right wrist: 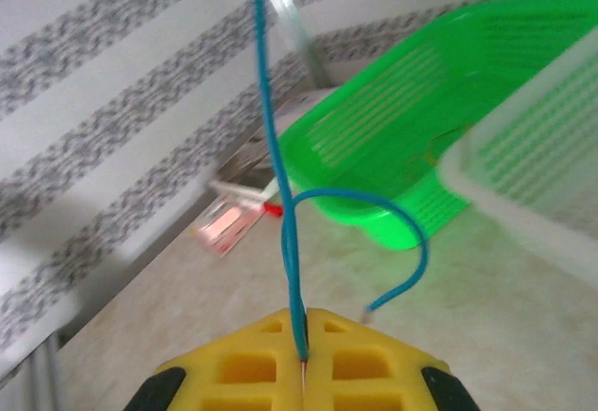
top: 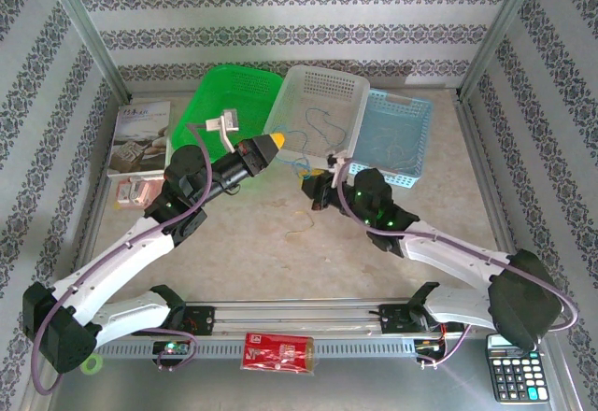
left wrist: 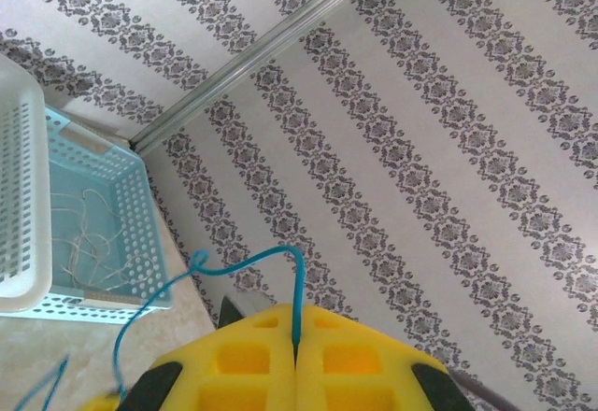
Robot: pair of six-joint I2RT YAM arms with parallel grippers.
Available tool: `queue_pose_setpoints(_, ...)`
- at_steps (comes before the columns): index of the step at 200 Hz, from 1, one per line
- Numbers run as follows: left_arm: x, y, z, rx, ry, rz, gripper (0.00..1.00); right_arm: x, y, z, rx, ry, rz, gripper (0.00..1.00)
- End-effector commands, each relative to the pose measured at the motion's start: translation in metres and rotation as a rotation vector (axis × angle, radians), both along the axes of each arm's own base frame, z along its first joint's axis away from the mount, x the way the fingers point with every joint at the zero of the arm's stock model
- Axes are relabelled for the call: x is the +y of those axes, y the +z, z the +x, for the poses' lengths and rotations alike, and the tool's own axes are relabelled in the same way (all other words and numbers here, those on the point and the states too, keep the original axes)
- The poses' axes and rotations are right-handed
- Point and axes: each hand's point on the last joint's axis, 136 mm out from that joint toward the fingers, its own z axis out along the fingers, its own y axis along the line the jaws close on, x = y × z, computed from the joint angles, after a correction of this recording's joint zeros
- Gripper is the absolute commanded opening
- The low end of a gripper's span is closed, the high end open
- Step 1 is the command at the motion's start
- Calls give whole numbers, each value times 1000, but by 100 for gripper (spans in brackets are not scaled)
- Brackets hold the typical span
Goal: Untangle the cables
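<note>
Both tools are closed. The left gripper [left wrist: 296, 346] has its yellow fingers pressed flat together on the blue cable [left wrist: 296, 285]. The cable leaves the seam between the pads, rises, arcs over to the left and trails down out of frame. The right gripper [right wrist: 303, 341] is clamped the same way on a blue strand that runs straight up past the top edge. A side branch curls off to the right and ends in a bare tip hanging free.

From above, the two grippers sit near each other just in front of the white basket [top: 327, 79], over the table [top: 262, 252]. We judge that the right one takes hold of the strand so the left can let go. We cannot tell whether both hold one and the same cable.

The cable is thin, bright blue and springy, and it keeps its curl instead of draping. From above, a fine blue line shows over the white basket. Pale cords [left wrist: 89, 243] lie in a loose snarl on the floor of the blue basket [left wrist: 145, 215], with no gripper on them. We cannot make out the contents of the green basket [right wrist: 402, 140].
</note>
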Motion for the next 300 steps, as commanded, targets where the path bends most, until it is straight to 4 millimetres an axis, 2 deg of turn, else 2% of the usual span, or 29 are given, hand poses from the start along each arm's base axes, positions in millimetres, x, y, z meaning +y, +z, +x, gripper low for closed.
queue_pose_setpoints(1,0,18,-15,-57,-62,-59,0,-51,6,35,-14,-216,33,0)
queue_pose_setpoints(22,-3,2,-21,-35,-98,-40,0,-88,16,54,-8,-322,66,0)
queue_pose_setpoints(38,-6,-14,-24,-18,-127,-26,0,-95,35,60,-30,-333,77,0)
queue_pose_setpoints(63,-12,-36,-27,-15,-161,21,0,-87,76,63,-87,-293,99,0)
queue_pose_setpoints(86,-15,-53,-26,-28,-173,68,0,-71,109,63,-124,-233,132,0)
queue_pose_setpoints(130,-18,-75,-21,-49,-166,131,15,-37,152,65,-175,-146,149,0)
queue_pose_setpoints(182,-20,-100,-14,-39,-157,154,18,-13,186,73,-193,-78,191,0)
queue_pose_setpoints(230,-19,-117,-1,-33,-118,169,19,2,215,59,-223,-24,229,0)
queue_pose_setpoints(262,-15,-124,0,-49,-92,191,29,2,222,55,-238,-25,226,0)
queue_pose_setpoints(300,2,-139,-12,-104,-50,307,51,1,225,50,-244,-16,224,0)
